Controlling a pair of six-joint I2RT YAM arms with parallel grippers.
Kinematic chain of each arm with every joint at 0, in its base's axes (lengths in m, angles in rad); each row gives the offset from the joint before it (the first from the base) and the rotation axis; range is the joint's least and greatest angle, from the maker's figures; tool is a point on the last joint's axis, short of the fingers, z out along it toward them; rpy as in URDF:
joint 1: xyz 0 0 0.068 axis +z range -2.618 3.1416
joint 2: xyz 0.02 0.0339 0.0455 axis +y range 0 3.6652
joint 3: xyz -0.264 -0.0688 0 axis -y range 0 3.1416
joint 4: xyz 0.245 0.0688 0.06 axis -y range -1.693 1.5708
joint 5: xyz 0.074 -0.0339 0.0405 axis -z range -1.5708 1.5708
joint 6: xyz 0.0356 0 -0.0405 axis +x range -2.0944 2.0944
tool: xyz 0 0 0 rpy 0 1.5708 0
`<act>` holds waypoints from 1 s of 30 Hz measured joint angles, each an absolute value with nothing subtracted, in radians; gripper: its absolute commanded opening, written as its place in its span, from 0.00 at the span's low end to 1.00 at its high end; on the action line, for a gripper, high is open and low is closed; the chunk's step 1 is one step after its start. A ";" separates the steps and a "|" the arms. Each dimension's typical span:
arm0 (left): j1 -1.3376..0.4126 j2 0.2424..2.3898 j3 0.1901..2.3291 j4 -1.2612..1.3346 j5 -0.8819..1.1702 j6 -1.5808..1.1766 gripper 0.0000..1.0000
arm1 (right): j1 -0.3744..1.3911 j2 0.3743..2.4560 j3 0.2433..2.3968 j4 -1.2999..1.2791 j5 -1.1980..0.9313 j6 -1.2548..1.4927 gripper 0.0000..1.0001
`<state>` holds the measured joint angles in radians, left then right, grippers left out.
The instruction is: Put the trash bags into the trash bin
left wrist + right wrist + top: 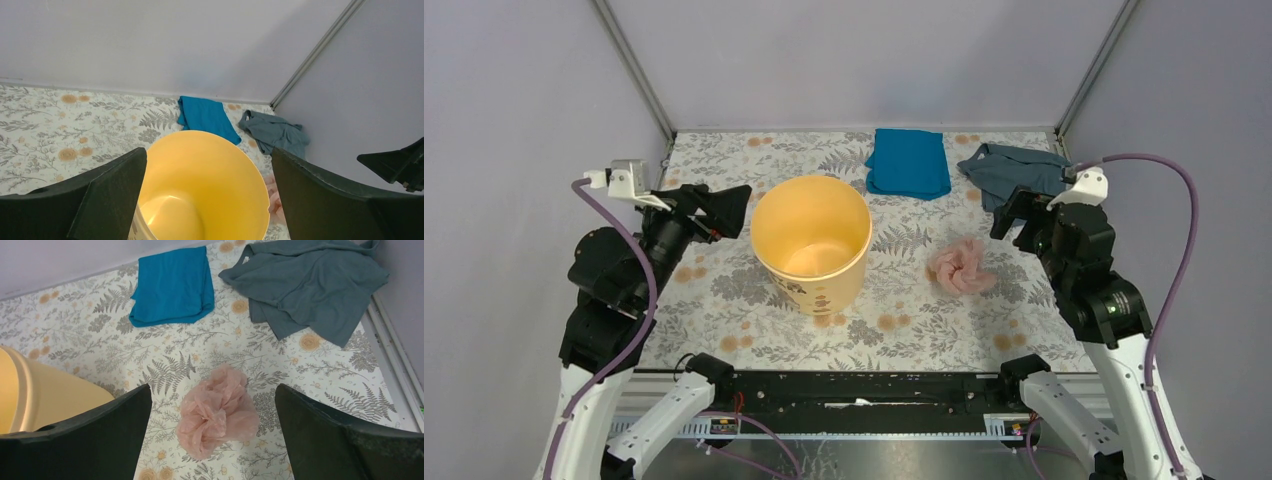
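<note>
Left wrist view: my left gripper [209,156] is spread wide, with the trash bin [240,167] just beyond and between its fingers. Rightward, my right gripper [214,390] gapes wide too, the trash bag [216,415] lying crumpled between and below its fingers. I judge it featherlight, soft and slippery, so I'd pinch its bunched middle.

Nothing legible. Only marking: small dark print [808,291] on outer wall of trash bin [849,272], low on side facing arm bases, seen from top camera. Too small and blurred to make out letters, brand or number.
</note>
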<state>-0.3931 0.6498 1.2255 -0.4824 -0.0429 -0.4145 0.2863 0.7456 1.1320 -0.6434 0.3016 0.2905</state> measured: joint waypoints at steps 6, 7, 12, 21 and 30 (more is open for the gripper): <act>-0.393 0.656 1.224 -0.511 -0.013 -0.415 0.99 | 0.286 0.738 0.987 -0.581 0.225 0.335 1.00; -0.393 0.656 1.224 -0.515 -0.007 -0.415 0.99 | 0.286 0.748 0.966 -0.578 0.214 0.339 1.00; -0.393 0.656 1.224 -0.552 0.020 -0.414 0.99 | 0.287 0.911 0.955 -0.587 0.209 0.331 1.00; -0.393 0.630 1.189 -0.597 0.074 -0.411 0.99 | 0.329 1.214 0.969 -0.614 0.235 0.292 0.64; -0.393 0.737 1.224 -0.593 0.308 -0.426 0.99 | 0.335 1.222 0.934 -0.584 0.215 0.287 0.43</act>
